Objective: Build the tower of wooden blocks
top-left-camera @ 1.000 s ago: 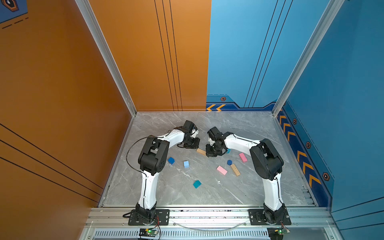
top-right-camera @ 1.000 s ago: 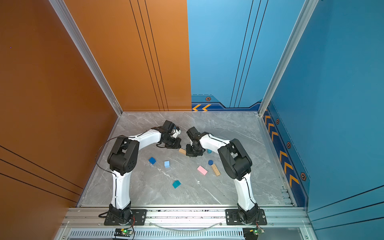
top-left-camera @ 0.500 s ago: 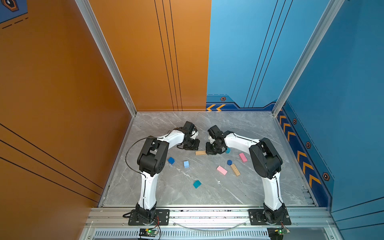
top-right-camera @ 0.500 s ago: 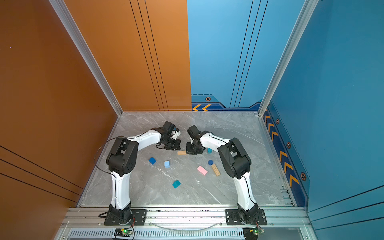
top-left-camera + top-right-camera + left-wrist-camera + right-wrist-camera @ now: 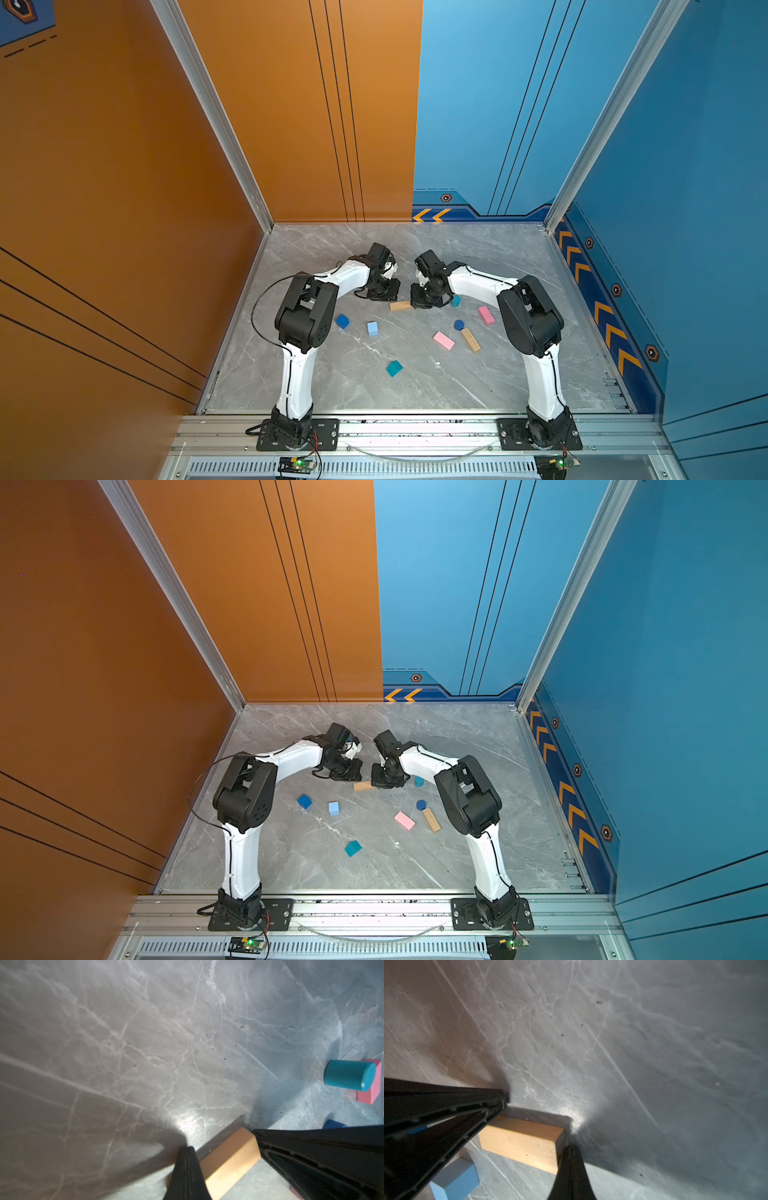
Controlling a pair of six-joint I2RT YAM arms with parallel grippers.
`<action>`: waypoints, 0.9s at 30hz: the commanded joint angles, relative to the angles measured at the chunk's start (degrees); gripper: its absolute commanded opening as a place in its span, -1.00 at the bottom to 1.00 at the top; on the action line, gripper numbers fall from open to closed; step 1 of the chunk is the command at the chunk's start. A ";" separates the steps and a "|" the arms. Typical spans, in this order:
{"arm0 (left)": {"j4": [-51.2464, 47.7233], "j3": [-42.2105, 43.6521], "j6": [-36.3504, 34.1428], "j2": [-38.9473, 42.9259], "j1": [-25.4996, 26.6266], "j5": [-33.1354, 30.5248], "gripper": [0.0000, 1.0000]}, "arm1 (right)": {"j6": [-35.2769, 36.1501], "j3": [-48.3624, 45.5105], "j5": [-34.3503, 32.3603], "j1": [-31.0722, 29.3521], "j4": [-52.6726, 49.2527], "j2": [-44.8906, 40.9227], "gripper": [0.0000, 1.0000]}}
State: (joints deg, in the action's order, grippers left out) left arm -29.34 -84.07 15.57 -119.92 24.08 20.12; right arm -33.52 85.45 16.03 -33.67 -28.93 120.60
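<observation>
A tan bar [image 5: 400, 306] [image 5: 363, 786] lies flat on the marble table. My left gripper [image 5: 390, 296] [image 5: 187, 1148] is shut, its tip against the bar [image 5: 230, 1159] near one end. My right gripper [image 5: 415, 302] [image 5: 571, 1148] is shut too, its tip at the bar's [image 5: 521, 1142] other end. Neither holds anything. Loose on the table are a dark-blue cube [image 5: 342, 321], light-blue cube [image 5: 372, 328], teal cube [image 5: 394, 368], pink bar [image 5: 444, 340], second tan bar [image 5: 471, 340], dark-blue cylinder [image 5: 459, 324], second pink bar [image 5: 486, 314] and teal cylinder [image 5: 456, 301].
Orange and blue walls close in the table [image 5: 478, 257] at the back and sides. An aluminium rail [image 5: 415, 428] with both arm bases runs along the front. The right arm's elbow [image 5: 528, 316] hangs over the blocks on the right.
My right gripper has moved a little left, up to the tan bar's end. The bar has turned slightly and lies more level. The left gripper has barely moved.
</observation>
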 commanded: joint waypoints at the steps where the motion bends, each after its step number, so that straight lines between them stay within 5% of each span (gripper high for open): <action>1: -3.97 -1.84 0.42 0.94 -0.93 -1.29 -1.00 | -0.41 -1.10 -3.79 0.60 -2.60 -1.37 -1.00; 8: -6.34 -7.31 -2.11 3.13 -2.61 -1.89 -1.00 | -0.41 -4.47 -5.07 0.63 -2.79 -9.20 -1.00; 17: -6.29 -2.26 -1.95 10.23 -2.02 -2.49 -0.99 | 1.74 -12.42 -11.52 2.23 -10.17 -22.56 -0.89; 27: -6.25 1.49 -1.20 15.95 0.81 -2.71 -0.92 | 2.03 -24.81 -15.22 3.35 -15.60 -34.77 -0.03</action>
State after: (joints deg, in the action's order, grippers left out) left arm -34.30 -83.50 14.46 -106.52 24.32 18.13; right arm -31.68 63.22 3.36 -30.37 -40.29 87.90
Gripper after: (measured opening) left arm 0.044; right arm 0.467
